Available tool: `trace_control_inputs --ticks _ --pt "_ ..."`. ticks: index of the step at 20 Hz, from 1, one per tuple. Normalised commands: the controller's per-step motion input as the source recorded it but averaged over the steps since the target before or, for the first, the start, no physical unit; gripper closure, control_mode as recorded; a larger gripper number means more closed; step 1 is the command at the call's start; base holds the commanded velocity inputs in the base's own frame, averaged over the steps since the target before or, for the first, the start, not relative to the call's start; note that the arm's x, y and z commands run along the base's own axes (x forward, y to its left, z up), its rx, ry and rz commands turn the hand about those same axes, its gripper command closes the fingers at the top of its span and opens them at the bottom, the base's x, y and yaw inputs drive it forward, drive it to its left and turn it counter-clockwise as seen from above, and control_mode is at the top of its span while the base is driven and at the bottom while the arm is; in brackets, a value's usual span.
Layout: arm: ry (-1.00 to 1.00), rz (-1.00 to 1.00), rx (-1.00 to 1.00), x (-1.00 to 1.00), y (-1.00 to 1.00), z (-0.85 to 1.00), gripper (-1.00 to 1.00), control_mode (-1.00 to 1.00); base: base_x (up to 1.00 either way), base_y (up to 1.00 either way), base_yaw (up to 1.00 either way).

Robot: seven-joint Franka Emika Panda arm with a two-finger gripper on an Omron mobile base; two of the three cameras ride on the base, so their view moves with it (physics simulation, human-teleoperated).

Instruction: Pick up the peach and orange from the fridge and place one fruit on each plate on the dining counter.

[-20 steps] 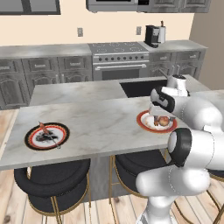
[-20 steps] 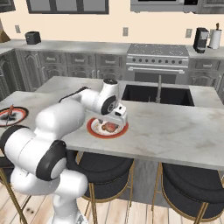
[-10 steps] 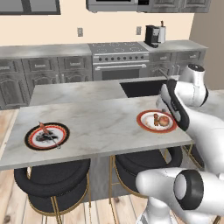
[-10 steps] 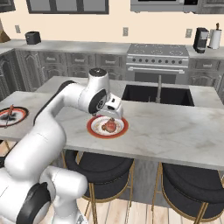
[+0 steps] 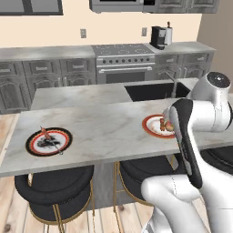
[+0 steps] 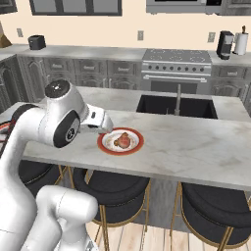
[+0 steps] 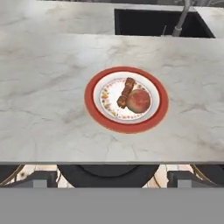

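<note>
The peach (image 7: 139, 100) lies free on the white centre of a red-rimmed plate (image 7: 91, 111), beside a brown skewer-like bit of food (image 7: 125, 92). That plate (image 6: 106, 145) sits near the front edge of the dining counter (image 6: 191, 147), and the peach (image 6: 125, 141) shows on it. My gripper (image 6: 104, 125) hovers just left of the plate, raised above the counter, holding nothing; its open fingertips show at the bottom of the hand view. A second plate (image 5: 32, 142) rests at the counter's left end with dark food on it. The orange and the fridge are out of view.
A black sink (image 5: 154, 91) with a faucet (image 7: 183, 17) is set in the counter behind the plate. Black gold-legged stools (image 5: 54, 186) stand under the front edge. My own arm (image 5: 184, 136) crosses in front of the right plate (image 5: 150, 125).
The hand has lifted off the plate and pulled back toward me, with the arm folding upward. The peach stays on the plate.
</note>
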Motion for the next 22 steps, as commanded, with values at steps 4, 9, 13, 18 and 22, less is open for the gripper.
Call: trace_control_inputs --ticks 4,9,13,18,22 --pt "-0.13 0.08 -0.10 -0.99 0.89 0.12 -1.00 -1.00 0.00 0.00 0.00" --pt "-0.16 0.01 0.00 -1.00 0.52 0.00 -1.00 -1.00 0.00 0.00 0.00" --pt "-0.20 -0.02 0.01 -0.98 0.22 -0.07 -1.00 -1.00 0.00 0.00 0.00" --pt "-0.19 -0.04 0.09 -0.71 0.01 -0.10 -1.00 -1.00 0.00 0.00 0.00" --pt "-0.08 0.00 0.04 -0.11 0.00 -0.13 -1.00 -1.00 0.00 0.00 0.00"
